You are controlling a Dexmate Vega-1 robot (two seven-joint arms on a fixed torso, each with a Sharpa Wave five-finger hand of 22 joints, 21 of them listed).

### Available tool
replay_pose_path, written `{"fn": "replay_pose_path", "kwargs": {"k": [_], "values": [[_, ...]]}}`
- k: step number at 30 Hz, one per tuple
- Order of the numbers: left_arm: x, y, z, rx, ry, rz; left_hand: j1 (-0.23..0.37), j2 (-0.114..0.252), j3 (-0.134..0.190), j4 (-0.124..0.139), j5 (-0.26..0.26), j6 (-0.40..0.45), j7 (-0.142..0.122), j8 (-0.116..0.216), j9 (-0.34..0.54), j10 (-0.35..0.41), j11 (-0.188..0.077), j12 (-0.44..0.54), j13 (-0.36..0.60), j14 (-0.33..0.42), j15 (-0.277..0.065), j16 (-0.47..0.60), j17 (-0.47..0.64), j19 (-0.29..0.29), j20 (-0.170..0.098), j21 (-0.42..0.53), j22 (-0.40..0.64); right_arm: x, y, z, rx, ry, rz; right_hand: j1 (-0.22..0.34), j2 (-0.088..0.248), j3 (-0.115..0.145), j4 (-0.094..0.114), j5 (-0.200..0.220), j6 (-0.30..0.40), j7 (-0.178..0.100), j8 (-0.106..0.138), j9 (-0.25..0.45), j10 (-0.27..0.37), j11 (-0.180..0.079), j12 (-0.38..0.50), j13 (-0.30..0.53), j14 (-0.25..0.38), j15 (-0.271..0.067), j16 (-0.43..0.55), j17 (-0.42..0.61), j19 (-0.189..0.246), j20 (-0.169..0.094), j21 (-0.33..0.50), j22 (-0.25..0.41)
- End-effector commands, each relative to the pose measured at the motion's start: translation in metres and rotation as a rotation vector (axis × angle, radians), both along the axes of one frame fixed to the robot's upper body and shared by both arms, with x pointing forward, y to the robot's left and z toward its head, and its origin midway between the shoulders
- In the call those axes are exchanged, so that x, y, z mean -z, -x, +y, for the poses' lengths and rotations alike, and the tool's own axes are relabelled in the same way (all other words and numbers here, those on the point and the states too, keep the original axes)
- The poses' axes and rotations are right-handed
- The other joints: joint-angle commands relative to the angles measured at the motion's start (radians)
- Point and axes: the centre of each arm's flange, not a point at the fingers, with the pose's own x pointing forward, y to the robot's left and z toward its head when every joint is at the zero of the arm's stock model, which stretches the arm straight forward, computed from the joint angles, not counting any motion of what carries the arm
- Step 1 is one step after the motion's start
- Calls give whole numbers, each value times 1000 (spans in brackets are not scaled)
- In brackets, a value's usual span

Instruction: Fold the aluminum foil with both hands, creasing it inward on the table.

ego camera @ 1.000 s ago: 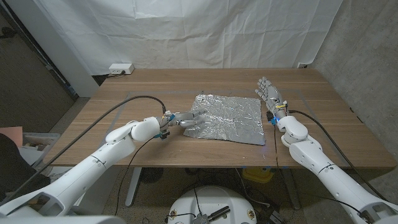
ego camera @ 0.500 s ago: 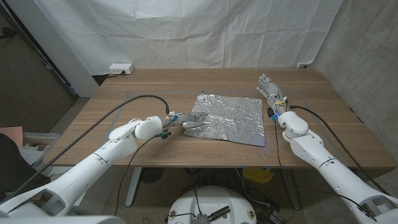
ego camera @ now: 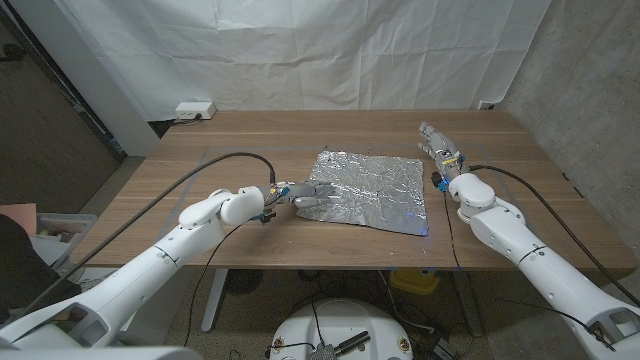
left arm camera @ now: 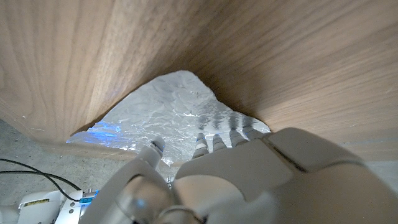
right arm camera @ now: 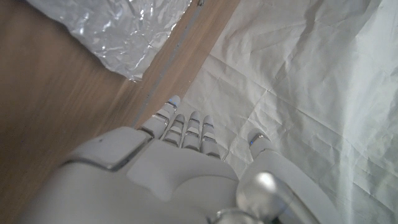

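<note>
A white power strip (ego camera: 194, 110) is lying at the far left corner of the table (ego camera: 180, 180), close to the white cloth backdrop (ego camera: 300, 50). A black cable (ego camera: 200, 170) is running along the left arm toward the wrist.

The left hand (ego camera: 298, 192) is reaching in from the left, its fingers (ego camera: 318, 188) extending onto the near left part of the aluminum foil (ego camera: 368, 190). They appear to be resting on top of the sheet rather than pinching it, though the left wrist view is too close to settle this; nothing is showing as gripped.

The aluminum foil is lying spread out and crinkled at the middle of the table, slightly right of centre, with no fold visible. A blue glint is showing on its near right portion.

The right hand (ego camera: 441, 146) is standing just beside the foil's far right corner, apart from it, fingers (right arm camera: 186, 127) extended together and holding nothing.
</note>
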Motion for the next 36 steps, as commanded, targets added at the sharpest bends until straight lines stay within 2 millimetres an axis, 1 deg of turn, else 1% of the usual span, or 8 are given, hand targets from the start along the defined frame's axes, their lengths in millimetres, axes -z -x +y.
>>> {"fn": "replay_pose_path", "kwargs": {"k": [1,12,15,23,29,31,33,36], "values": [[3,-1,-3,-6,-14,5,-1,24,-7,0,2,8,-3,0,1,-3,-4,4,3,-105,-42,6,5,-84,-3,4,5,-1,4,-10,152,97,93,4,12,6,-3,-5,7,-3,5,6,11,0,7,5,6,0,6,3,9,3,3,5],[1,-2,-4,-3,-16,-1,-6,27,-9,1,4,-1,-9,-9,1,-4,-5,2,3,-106,-43,6,5,-83,-7,3,5,15,-5,-14,111,70,167,-6,10,-1,4,-12,7,0,3,6,12,3,6,5,-2,10,5,7,5,7,0,5],[0,-2,-4,-3,-16,0,-8,28,-10,1,4,-4,-10,-12,1,-4,-6,2,3,-107,-43,6,5,-84,-8,2,5,16,-6,-15,109,70,176,-8,10,-3,6,-13,5,0,2,6,10,4,5,5,-5,9,5,8,-3,7,-3,5],[0,-3,-4,-5,-19,-2,-10,30,-11,1,5,-8,-11,-15,1,-5,-7,1,3,-109,-44,5,4,-86,-9,0,5,17,-10,-15,68,74,210,-9,11,-4,7,-15,2,4,0,6,12,6,6,5,0,11,7,9,6,12,1,5],[-1,-5,-5,-4,-19,-4,-12,32,-11,1,6,-17,-11,-19,2,-7,-9,0,4,-111,-45,5,4,-87,-11,-2,5,18,-12,-15,25,63,225,-19,7,-8,16,-19,-4,8,-4,6,16,8,7,6,24,24,16,10,31,23,9,5],[-1,-6,-5,-4,-22,-4,-13,32,-12,1,6,-24,-12,-22,2,-8,-8,-1,4,-112,-46,4,4,-88,-11,-2,5,19,-12,-15,17,63,224,-23,5,-7,20,-21,-14,13,-7,7,15,10,6,6,49,35,22,9,58,40,16,5],[-2,-6,-6,-1,-22,-3,-13,33,-12,1,6,-25,-11,-22,2,-10,-7,-2,4,-113,-45,4,4,-88,-11,-3,5,19,-11,-15,13,59,221,-24,4,-7,22,-21,-17,14,-7,7,21,19,8,6,62,39,24,8,74,47,20,5],[-2,-8,-6,0,-24,-4,-14,34,-12,1,7,-29,-11,-23,2,-12,-6,-2,4,-114,-45,4,4,-88,-13,-3,5,19,-10,-15,5,49,215,-27,3,-5,25,-22,-21,19,-8,7,31,24,11,6,89,45,29,8,103,58,27,6]]}}
